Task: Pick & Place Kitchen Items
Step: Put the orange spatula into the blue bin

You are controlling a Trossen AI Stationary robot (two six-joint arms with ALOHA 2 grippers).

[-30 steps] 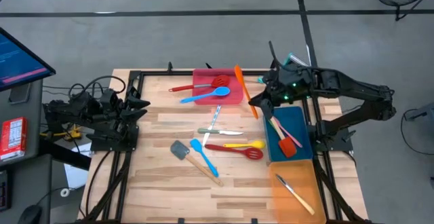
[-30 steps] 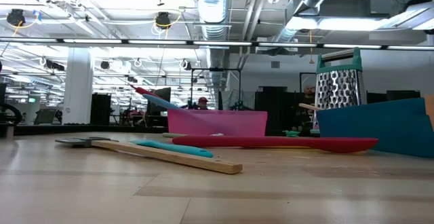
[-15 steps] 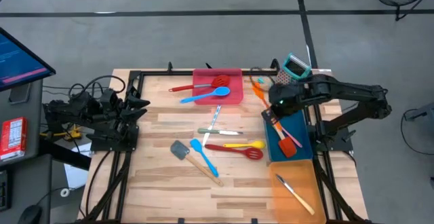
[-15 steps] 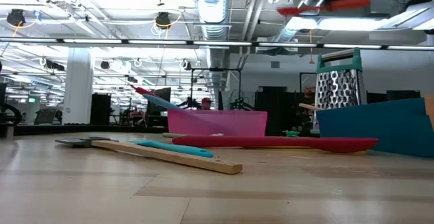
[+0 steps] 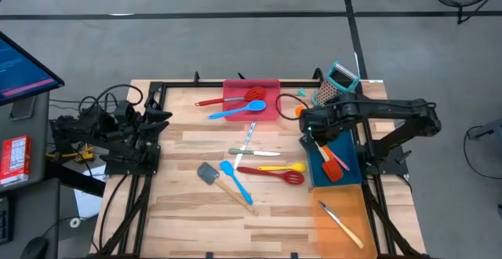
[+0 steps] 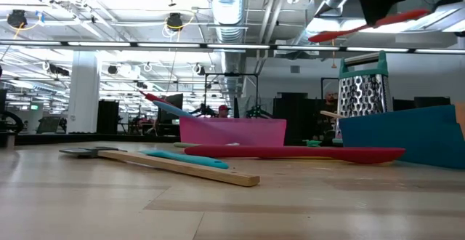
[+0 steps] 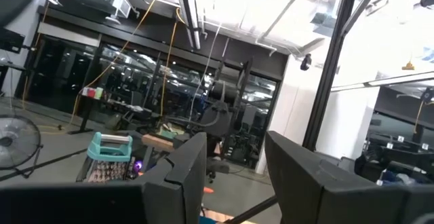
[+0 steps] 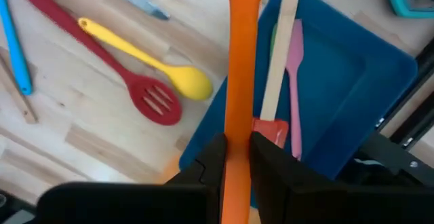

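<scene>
My right gripper [image 5: 307, 123] is shut on an orange long-handled utensil [image 6: 361, 26] and holds it high above the far left corner of the blue tray [image 5: 339, 143]. That tray holds a red spatula with a wooden handle [image 8: 277, 81] and a pink utensil [image 8: 295, 68]. Several utensils lie flat on the table: a yellow spoon [image 5: 283, 166], a red slotted spoon [image 5: 272, 173], a blue spatula [image 5: 235, 179], a grey wooden-handled spatula [image 5: 223, 182] and silver cutlery [image 5: 249, 136]. My left gripper [image 5: 161, 122] is open at the table's left edge. My right gripper pinches the orange utensil's slim handle [image 8: 237, 125] between its two fingers [image 8: 210, 164]. The fingers come from above, pointing down, and lie across the handle. The utensil is lifted clear, nearly level, with one end [image 6: 316, 37] a little lower than the other.
A pink tray [image 5: 252, 108] at the far middle carries a blue spoon [image 5: 235, 111] and a red spatula [image 5: 227, 98]. A teal-topped box grater [image 5: 336, 82] stands behind the blue tray. An orange tray [image 5: 323, 226] with one utensil sits at the near right.
My right gripper has come down and toward the near edge with the orange utensil, reaching the blue tray's far left corner. It has tipped to point down. The utensil has turned about and now shows in the low view, slightly tilted.
</scene>
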